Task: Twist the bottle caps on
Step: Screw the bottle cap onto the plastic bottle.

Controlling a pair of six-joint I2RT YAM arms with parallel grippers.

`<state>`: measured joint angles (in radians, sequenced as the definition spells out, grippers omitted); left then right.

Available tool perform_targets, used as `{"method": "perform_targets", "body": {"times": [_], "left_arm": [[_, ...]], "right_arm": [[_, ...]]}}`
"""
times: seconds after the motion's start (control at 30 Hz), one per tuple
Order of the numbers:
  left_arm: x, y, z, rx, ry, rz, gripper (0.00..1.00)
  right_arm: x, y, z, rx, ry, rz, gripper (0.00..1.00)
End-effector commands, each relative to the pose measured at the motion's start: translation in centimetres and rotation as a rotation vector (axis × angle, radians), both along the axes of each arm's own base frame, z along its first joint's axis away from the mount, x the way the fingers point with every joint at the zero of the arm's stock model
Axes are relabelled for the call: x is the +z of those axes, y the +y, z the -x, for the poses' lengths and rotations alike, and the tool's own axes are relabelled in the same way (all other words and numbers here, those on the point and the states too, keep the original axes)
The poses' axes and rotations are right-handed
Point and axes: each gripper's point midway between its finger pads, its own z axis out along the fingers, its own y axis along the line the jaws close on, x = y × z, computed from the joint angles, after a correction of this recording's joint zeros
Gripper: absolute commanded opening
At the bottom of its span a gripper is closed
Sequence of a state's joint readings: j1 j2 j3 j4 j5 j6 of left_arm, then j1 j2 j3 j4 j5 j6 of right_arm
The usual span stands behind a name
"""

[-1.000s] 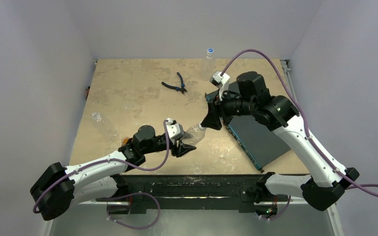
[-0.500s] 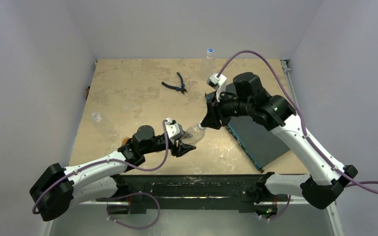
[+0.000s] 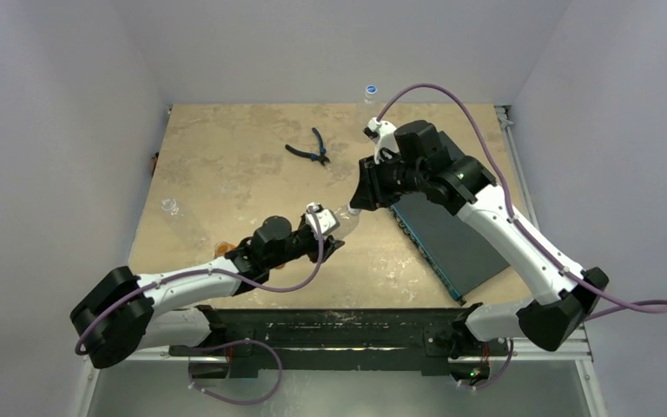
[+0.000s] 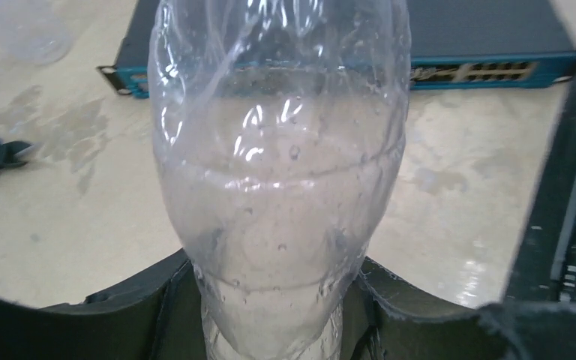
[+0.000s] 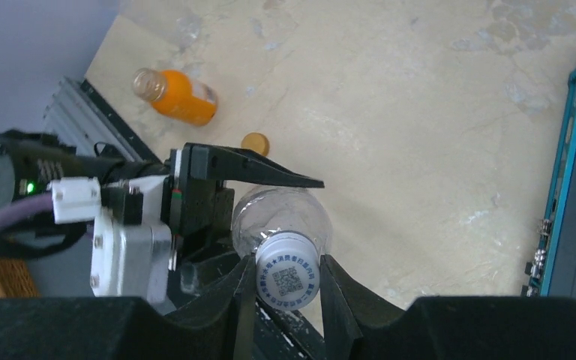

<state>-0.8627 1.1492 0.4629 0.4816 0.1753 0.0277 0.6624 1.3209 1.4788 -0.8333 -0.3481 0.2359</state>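
Note:
My left gripper (image 3: 328, 234) is shut on the body of a clear plastic bottle (image 3: 342, 217) and holds it tilted above the table. In the left wrist view the bottle (image 4: 281, 165) fills the frame between my left gripper's (image 4: 277, 319) two dark jaws. My right gripper (image 5: 286, 289) is shut on the bottle's white cap (image 5: 289, 277), which bears a blue printed code and sits on the neck of the clear bottle (image 5: 277, 214). In the top view my right gripper (image 3: 356, 201) meets the bottle's neck. An open orange bottle (image 5: 176, 96) stands on the table, with an orange-brown cap (image 5: 255, 142) beside it.
A dark network switch (image 3: 447, 239) lies at the right, under my right arm. Blue-handled pliers (image 3: 310, 149) lie at the back middle. A capped clear bottle (image 3: 370, 91) stands at the back edge. Another clear bottle (image 3: 170, 207) sits at the left edge.
Both arms have shifted. My left gripper has carried the bottle farther from the near edge, and my right gripper has moved with it, staying at the bottle's neck.

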Motion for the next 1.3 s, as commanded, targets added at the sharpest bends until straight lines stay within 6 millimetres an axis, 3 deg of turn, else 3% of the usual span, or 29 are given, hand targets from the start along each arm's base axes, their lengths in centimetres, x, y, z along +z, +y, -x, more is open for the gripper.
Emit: {"method": "perform_targets", "body": {"times": [0.0, 0.13, 0.27, 0.43, 0.6, 0.83, 0.9, 1.03, 1.27], "left_arm": [[9.1, -0.1, -6.5, 0.265, -0.289, 0.11, 0.0], [10.2, -0.5, -8.4, 0.355, -0.352, 0.106, 0.0], [10.2, -0.9, -9.1, 0.394, -0.375, 0.124, 0.0], [9.2, -1.4, -9.0, 0.375, -0.355, 0.12, 0.0], [8.1, -2.1, -8.0, 0.305, -0.312, 0.099, 0.0], [6.1, -3.6, -5.2, 0.123, -0.189, 0.037, 0.0], [5.8, -3.9, -4.3, 0.066, -0.154, 0.023, 0.0], [4.4, -4.1, -2.9, -0.031, -0.055, -0.016, 0.0], [3.6, -4.2, -0.1, -0.225, 0.083, -0.03, 0.0]], "right_arm": [[-3.4, 1.4, 0.5, -0.102, 0.224, 0.029, 0.08], [-5.5, 1.7, -0.9, -0.205, 0.288, 0.055, 0.09], [-7.8, 1.6, -2.3, -0.309, 0.325, 0.105, 0.1], [-7.4, 2.1, -3.2, -0.37, 0.324, 0.045, 0.19], [-5.6, 1.9, -4.1, -0.415, 0.273, 0.01, 0.33], [-1.3, 0.5, -4.9, -0.443, 0.156, -0.062, 0.81], [0.5, 0.2, -5.1, -0.446, 0.113, -0.087, 0.9], [3.6, -0.2, -5.0, -0.426, 0.036, -0.129, 0.99], [6.3, -1.8, -4.7, -0.429, -0.081, -0.135, 0.99]]}}
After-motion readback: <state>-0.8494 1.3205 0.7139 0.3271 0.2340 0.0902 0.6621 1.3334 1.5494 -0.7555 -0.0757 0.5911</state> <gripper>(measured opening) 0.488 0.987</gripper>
